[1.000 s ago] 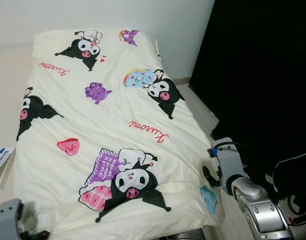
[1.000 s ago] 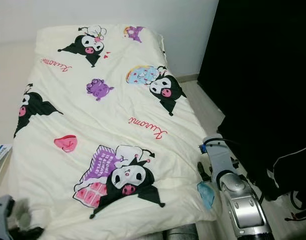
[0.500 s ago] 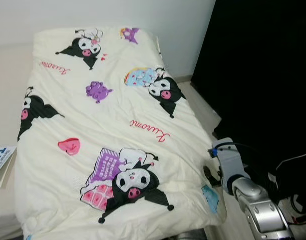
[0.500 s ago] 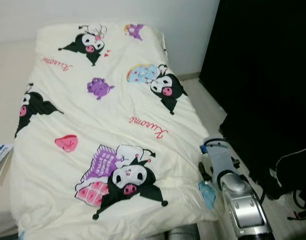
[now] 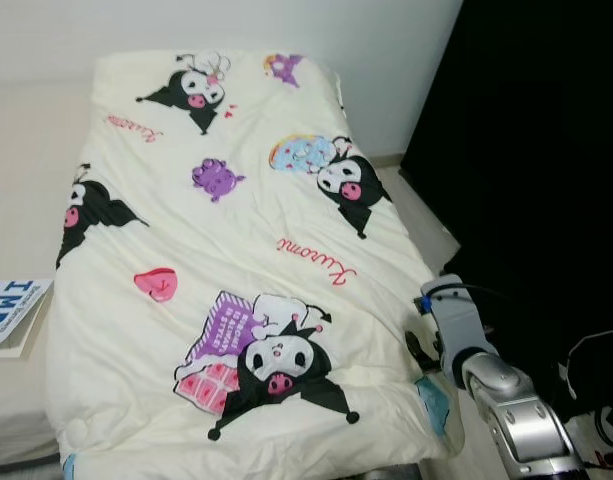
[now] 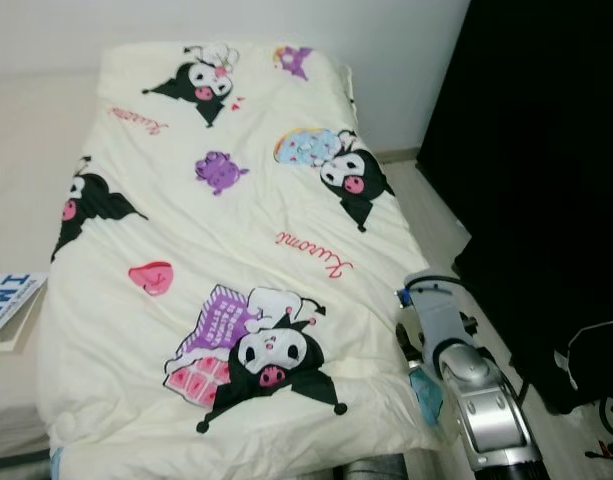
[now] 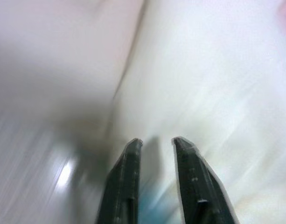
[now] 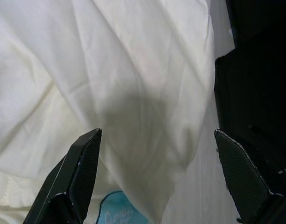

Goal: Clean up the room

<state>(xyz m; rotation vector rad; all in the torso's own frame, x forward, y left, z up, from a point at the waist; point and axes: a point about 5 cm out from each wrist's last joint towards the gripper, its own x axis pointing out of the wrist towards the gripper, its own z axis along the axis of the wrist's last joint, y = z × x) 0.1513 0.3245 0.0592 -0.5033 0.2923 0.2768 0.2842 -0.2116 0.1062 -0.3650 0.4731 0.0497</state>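
A cream duvet point(image 5: 236, 260) printed with black, purple and pink cartoon figures lies spread flat over the bed. Its near right corner with a blue patch point(image 5: 433, 402) hangs over the bed's edge. My right gripper point(image 8: 156, 133) is open, fingers wide apart, pointing at that hanging corner with nothing between them. In the eye views it sits low beside the bed's right edge point(image 6: 408, 342). My left gripper point(image 7: 156, 140) looks at blurred pale cloth; its fingers point(image 7: 126, 177) stand almost together with only a narrow gap, holding nothing.
A blue and white book point(image 5: 13, 312) lies to the left of the duvet. A tall black mass point(image 5: 546, 150) rises along the right, with a black bag point(image 6: 591, 360) at its foot. A strip of pale floor point(image 5: 426, 220) runs between it and the bed.
The camera has swung a little left, so the bed sits further right in the picture. My left arm, at the lower left corner one second ago, has dropped away. The right arm holds its place.
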